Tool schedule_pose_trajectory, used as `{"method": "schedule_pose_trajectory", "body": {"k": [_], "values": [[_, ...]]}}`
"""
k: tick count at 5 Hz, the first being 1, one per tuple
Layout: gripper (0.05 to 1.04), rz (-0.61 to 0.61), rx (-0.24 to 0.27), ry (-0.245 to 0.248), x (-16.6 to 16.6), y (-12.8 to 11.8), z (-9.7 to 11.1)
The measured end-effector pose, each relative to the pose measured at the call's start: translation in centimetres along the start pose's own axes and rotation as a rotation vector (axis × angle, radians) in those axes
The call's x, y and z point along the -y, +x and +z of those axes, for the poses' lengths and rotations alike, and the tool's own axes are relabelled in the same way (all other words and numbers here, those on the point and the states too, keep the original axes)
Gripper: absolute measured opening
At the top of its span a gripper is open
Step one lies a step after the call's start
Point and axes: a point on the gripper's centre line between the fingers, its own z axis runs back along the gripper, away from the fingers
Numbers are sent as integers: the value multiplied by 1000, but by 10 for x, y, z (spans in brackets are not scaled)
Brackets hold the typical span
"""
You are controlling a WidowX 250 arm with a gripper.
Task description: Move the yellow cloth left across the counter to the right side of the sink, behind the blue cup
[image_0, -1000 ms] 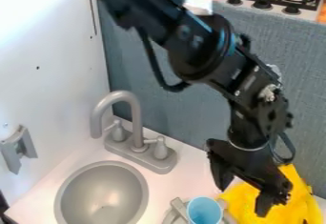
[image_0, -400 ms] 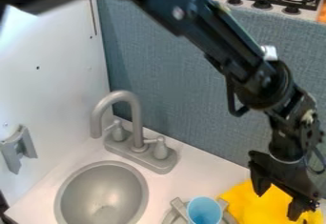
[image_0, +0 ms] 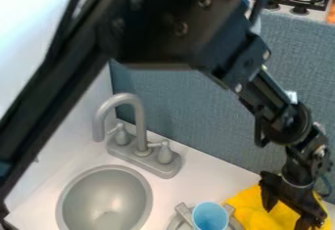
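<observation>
The gripper (image_0: 286, 217) is at the lower right, open, pointing down over a yellow cloth (image_0: 253, 203). One finger is at the cloth's middle, the other nearer the right side; whether they touch it I cannot tell. Cloth shows between them. Left of the cloth stands a light blue cup (image_0: 210, 217), beside a grey rack or holder (image_0: 184, 211) that is partly cut off by the bottom edge.
A round grey sink (image_0: 105, 195) lies at the lower left, with a grey faucet (image_0: 139, 126) and two handles behind it. A blue-grey wall panel (image_0: 190, 106) rises behind the counter (image_0: 208, 169). A stove (image_0: 299, 1) is at the top right.
The gripper has moved right and down, lower over the cloth. The upper arm has swung across the left side and now covers the wall holder. The cloth's visible left part looks slightly shifted or rumpled.
</observation>
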Motion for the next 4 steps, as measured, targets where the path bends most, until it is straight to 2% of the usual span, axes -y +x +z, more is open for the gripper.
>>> {"method": "schedule_pose_trajectory", "body": {"k": [1, 2, 3, 4], "values": [[1001, -33, -32, -9, 0, 2, -17], [1001, -52, -58, 18, -10, 7, -28], [1001, -72, -67, 105, -25, 5, -28], [1001, -6, -86, 232, -58, -3, -27]]}}
